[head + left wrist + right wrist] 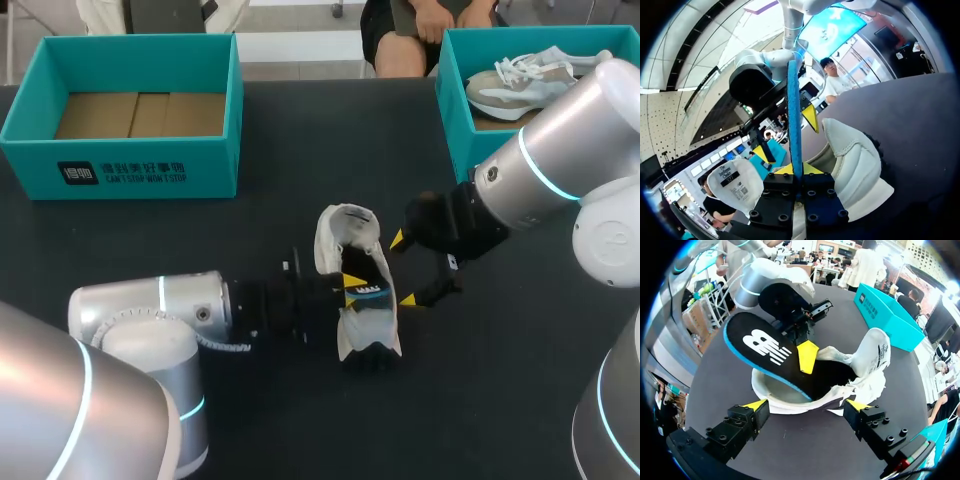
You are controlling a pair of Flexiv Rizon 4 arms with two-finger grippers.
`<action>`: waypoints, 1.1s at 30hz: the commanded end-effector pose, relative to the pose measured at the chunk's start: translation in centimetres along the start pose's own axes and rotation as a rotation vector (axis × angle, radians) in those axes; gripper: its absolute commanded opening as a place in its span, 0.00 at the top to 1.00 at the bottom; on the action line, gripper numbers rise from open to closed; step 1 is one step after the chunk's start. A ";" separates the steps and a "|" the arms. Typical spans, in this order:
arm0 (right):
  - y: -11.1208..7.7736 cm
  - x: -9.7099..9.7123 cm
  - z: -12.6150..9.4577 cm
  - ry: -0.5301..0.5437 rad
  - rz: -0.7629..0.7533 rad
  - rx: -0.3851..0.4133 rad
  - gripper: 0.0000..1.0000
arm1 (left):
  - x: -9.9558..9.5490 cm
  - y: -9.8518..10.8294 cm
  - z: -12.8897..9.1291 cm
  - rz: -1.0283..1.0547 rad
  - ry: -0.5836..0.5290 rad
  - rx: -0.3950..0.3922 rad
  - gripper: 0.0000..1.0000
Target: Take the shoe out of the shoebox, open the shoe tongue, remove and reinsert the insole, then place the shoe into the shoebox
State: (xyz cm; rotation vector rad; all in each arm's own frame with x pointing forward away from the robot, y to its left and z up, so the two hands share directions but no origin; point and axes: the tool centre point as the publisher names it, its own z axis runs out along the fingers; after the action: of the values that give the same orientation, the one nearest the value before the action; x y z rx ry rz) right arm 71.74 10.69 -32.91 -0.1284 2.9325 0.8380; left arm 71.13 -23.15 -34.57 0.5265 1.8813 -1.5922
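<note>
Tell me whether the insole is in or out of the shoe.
Partly out: black blue-edged insole sticks up from white shoe, pinched in left hand.

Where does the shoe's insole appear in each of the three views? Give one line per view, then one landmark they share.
Head view: the insole is mid-table, dark, sticking out of the white shoe.
Left wrist view: a blue strip seen edge-on, clamped in the left gripper.
Right wrist view: black, ahead of the right gripper, half out of the shoe.
Shared landmark: the white shoe.
</note>
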 end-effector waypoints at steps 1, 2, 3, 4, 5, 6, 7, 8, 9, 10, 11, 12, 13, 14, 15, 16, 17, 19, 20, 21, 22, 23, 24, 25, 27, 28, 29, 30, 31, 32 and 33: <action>0.1 0.1 0.1 -0.002 0.000 0.003 0.00 | 0.2 0.5 0.1 -0.008 0.010 -0.012 1.00; 0.1 0.1 0.1 -0.002 0.000 0.003 0.00 | 0.3 0.3 0.0 -0.009 0.008 -0.011 1.00; 0.1 0.1 0.1 -0.002 0.000 0.003 0.00 | 0.3 -0.1 -0.2 -0.008 0.002 -0.004 1.00; 0.1 0.1 0.1 -0.002 0.000 0.003 0.00 | 0.3 -0.3 -0.2 -0.007 -0.001 -0.001 0.88; 0.1 0.1 0.1 -0.002 0.000 0.003 0.00 | 0.3 -0.7 -0.3 -0.004 -0.004 0.005 0.78; 0.1 0.1 0.1 -0.002 0.000 0.003 0.00 | 0.2 -1.0 -0.4 0.002 -0.006 0.011 0.79; 0.1 0.1 0.1 -0.002 0.000 0.003 0.00 | 0.2 -1.3 -0.5 0.007 -0.006 0.016 0.79; 0.1 0.1 0.1 -0.002 0.000 0.003 0.00 | 0.1 -1.6 -0.5 0.014 -0.008 0.023 0.81; 0.1 0.1 0.1 -0.002 0.000 0.003 0.00 | 0.0 -2.0 -0.6 0.018 -0.007 0.029 0.81; 0.1 0.1 0.1 -0.002 0.000 0.003 0.00 | 0.0 -2.3 -0.6 0.027 -0.006 0.035 0.81; 0.1 0.1 0.1 -0.002 0.000 0.003 0.00 | 0.0 -2.6 -0.6 0.030 -0.005 0.039 0.84; 0.1 0.1 0.1 -0.002 0.000 0.003 0.00 | 0.0 -2.8 -0.6 0.032 -0.004 0.043 0.85; 0.1 0.1 0.1 -0.002 0.000 0.003 0.00 | 0.0 -3.0 -0.6 0.035 -0.002 0.049 0.85; 0.1 0.1 0.1 -0.002 0.000 0.003 0.00 | 0.1 -3.2 -0.6 0.038 -0.002 0.054 0.86; 0.1 0.1 0.1 -0.002 0.000 0.003 0.00 | 0.1 -3.3 -0.6 0.039 -0.001 0.055 0.87; 0.1 0.1 0.1 -0.002 0.000 0.003 0.00 | 0.2 -3.4 -0.5 0.039 0.002 0.057 0.89; 0.1 0.1 0.1 -0.002 0.000 0.003 0.00 | 0.3 -3.5 -0.4 0.040 0.004 0.060 0.90; 0.1 0.1 0.1 -0.002 0.000 0.003 0.00 | 0.5 -3.4 -0.1 0.039 0.013 0.059 1.00; 0.1 0.1 0.1 -0.002 0.000 0.003 0.00 | 0.6 -3.2 0.0 0.038 0.017 0.058 1.00; 0.1 0.1 0.1 -0.002 0.000 0.003 0.00 | 0.7 -3.1 0.3 0.036 0.026 0.055 1.00; 0.1 0.1 0.1 -0.002 0.000 0.003 0.00 | 0.9 -2.8 0.6 0.037 0.035 0.051 1.00; 0.1 0.1 0.1 -0.002 0.000 0.003 0.00 | 1.0 -2.7 0.9 0.039 0.043 0.049 1.00; 0.1 0.1 0.1 -0.002 0.000 0.003 0.00 | 1.1 -2.6 1.1 0.043 0.047 0.048 1.00; 0.1 0.1 0.1 -0.002 0.000 0.003 0.00 | 1.2 -2.5 1.3 0.049 0.057 0.044 1.00; 0.1 0.1 0.1 -0.002 0.000 0.003 0.00 | 1.3 -2.0 1.6 0.057 0.069 0.034 1.00; 0.1 0.1 0.1 -0.002 0.000 0.003 0.00 | 1.3 -1.6 1.8 0.068 0.073 0.023 1.00; 0.1 0.1 0.1 -0.002 0.000 0.003 0.00 | 1.3 -1.3 1.8 0.075 0.076 0.011 1.00; 0.1 0.1 0.1 -0.002 0.000 0.003 0.00 | 1.1 -0.9 1.8 0.082 0.077 0.002 1.00; 0.1 0.1 0.1 -0.002 0.000 0.003 0.00 | 1.0 -0.6 1.7 0.089 0.070 -0.002 1.00; 0.1 0.1 0.1 -0.002 0.000 0.003 0.00 | 0.8 -0.3 1.6 0.099 0.070 -0.018 1.00; 0.1 0.1 0.1 -0.002 0.000 0.003 0.00 | 0.6 0.1 1.5 0.099 0.070 -0.026 1.00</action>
State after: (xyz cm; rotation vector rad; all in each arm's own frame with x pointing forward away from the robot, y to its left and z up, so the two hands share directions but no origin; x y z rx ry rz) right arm 71.74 10.69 -32.91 -0.1285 2.9325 0.8380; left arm 70.31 -23.99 -34.82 0.6624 1.8829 -1.5103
